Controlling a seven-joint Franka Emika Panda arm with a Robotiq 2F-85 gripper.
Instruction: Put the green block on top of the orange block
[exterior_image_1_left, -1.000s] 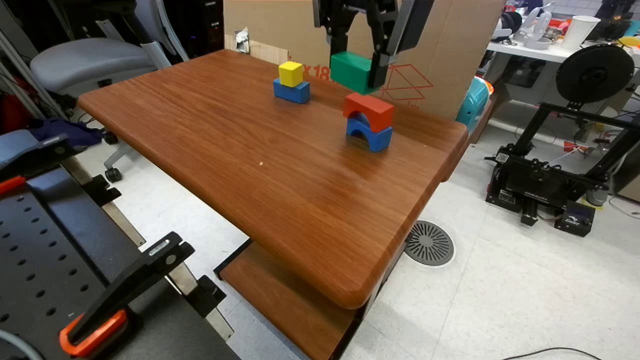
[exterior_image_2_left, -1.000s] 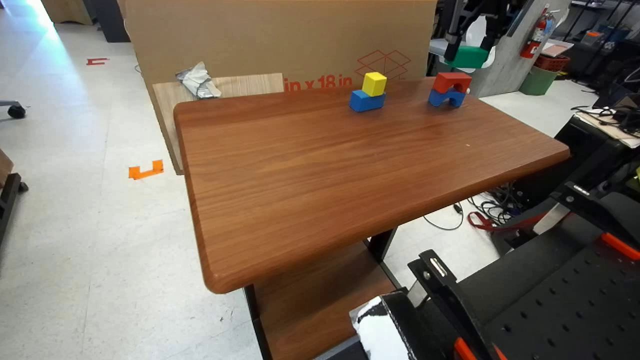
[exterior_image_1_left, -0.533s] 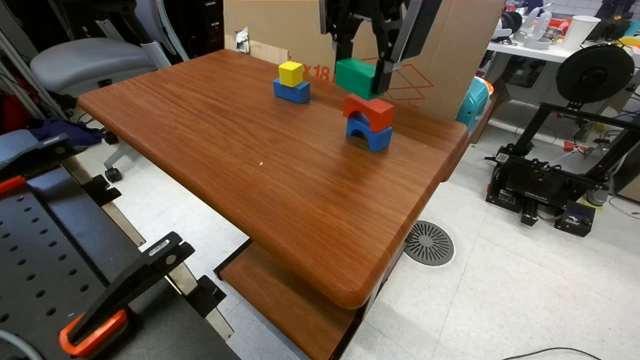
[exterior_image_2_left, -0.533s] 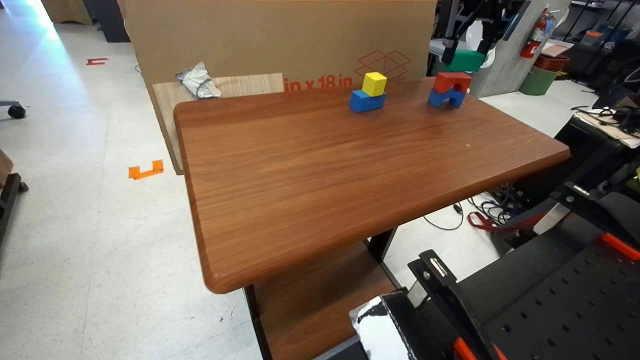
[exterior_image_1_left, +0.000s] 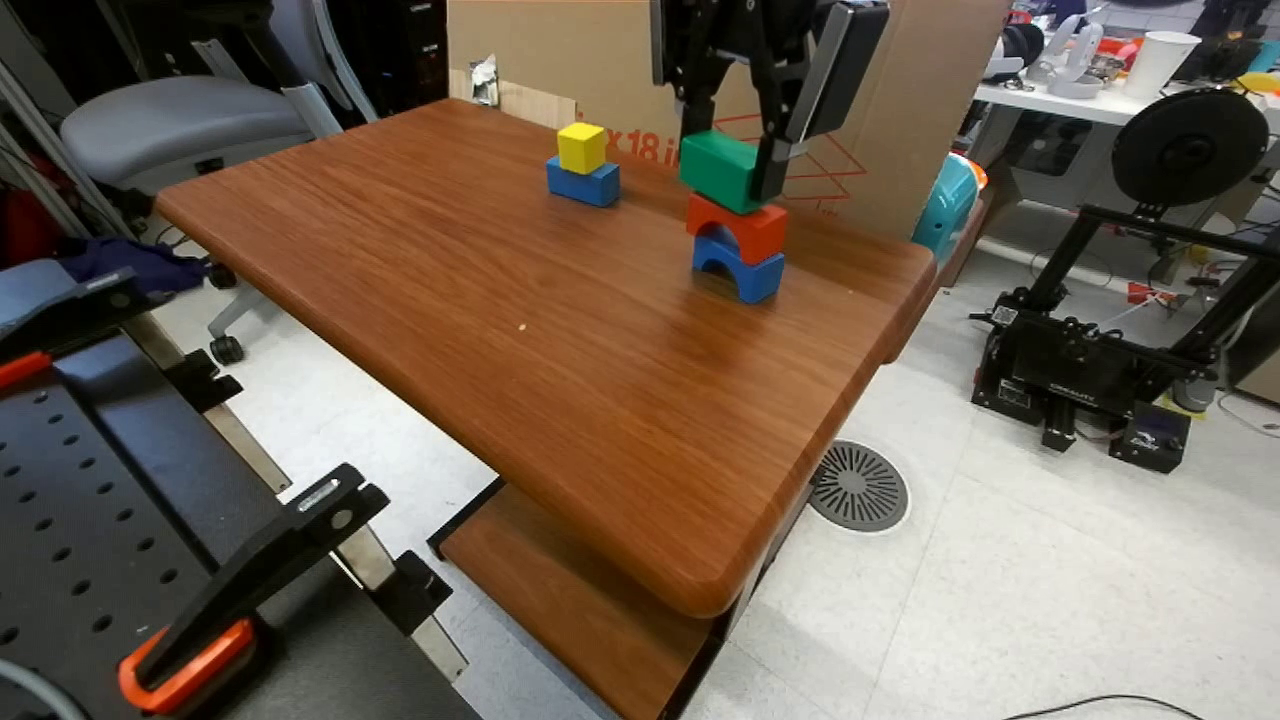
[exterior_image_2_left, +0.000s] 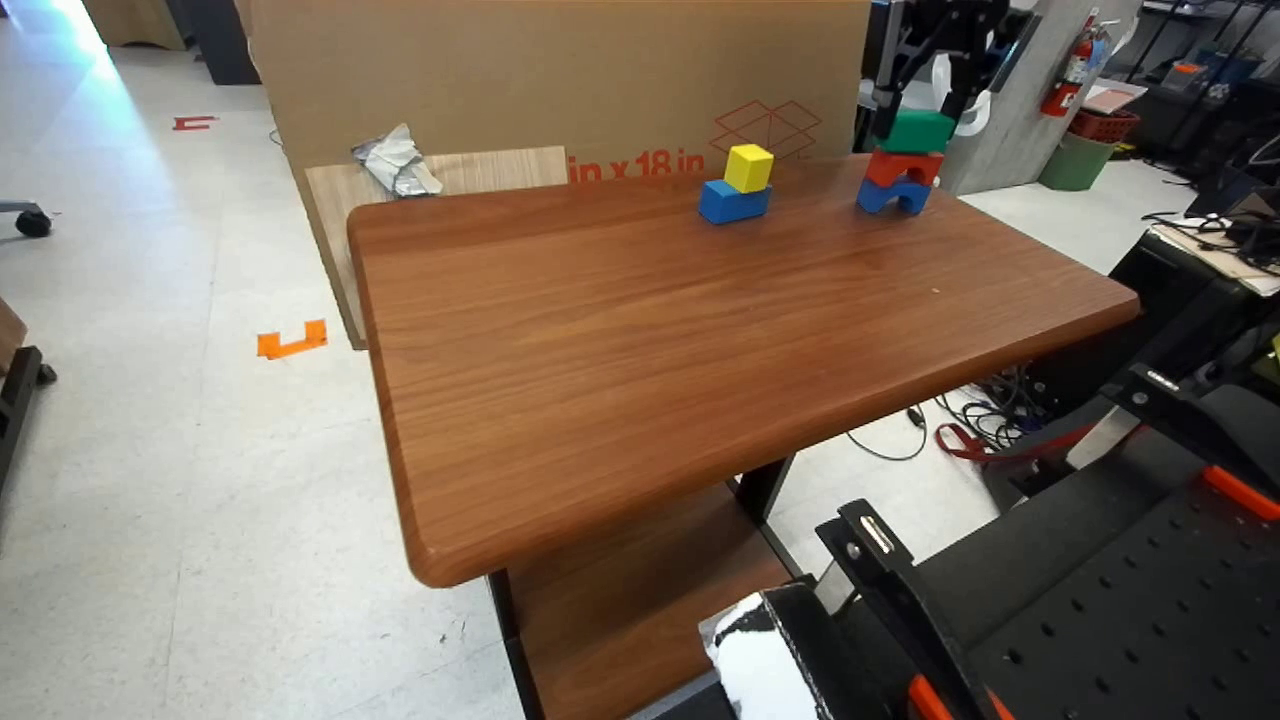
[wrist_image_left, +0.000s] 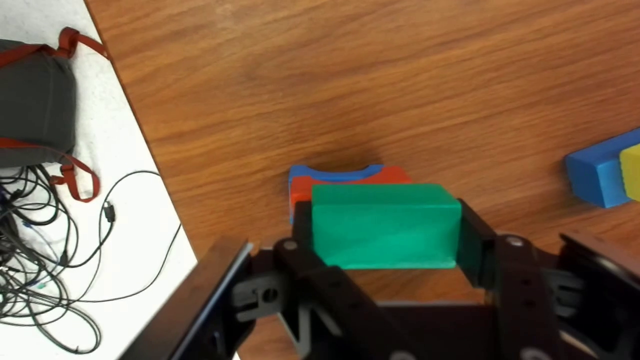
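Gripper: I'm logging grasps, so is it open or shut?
Shut on the green block: in the wrist view, fingers press both ends.

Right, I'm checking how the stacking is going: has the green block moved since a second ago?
Yes. In an exterior view the green block has come down and slightly rightward in the picture, against the unmoved orange block beneath it.

We've got a brown wood-grain table (exterior_image_1_left: 600, 400) and, sitting right on it, a blue arch block (exterior_image_1_left: 760, 280), plus a boxy blue block (exterior_image_1_left: 583, 187) and tiny pale speck (exterior_image_1_left: 521, 327), both well apart from the arch.
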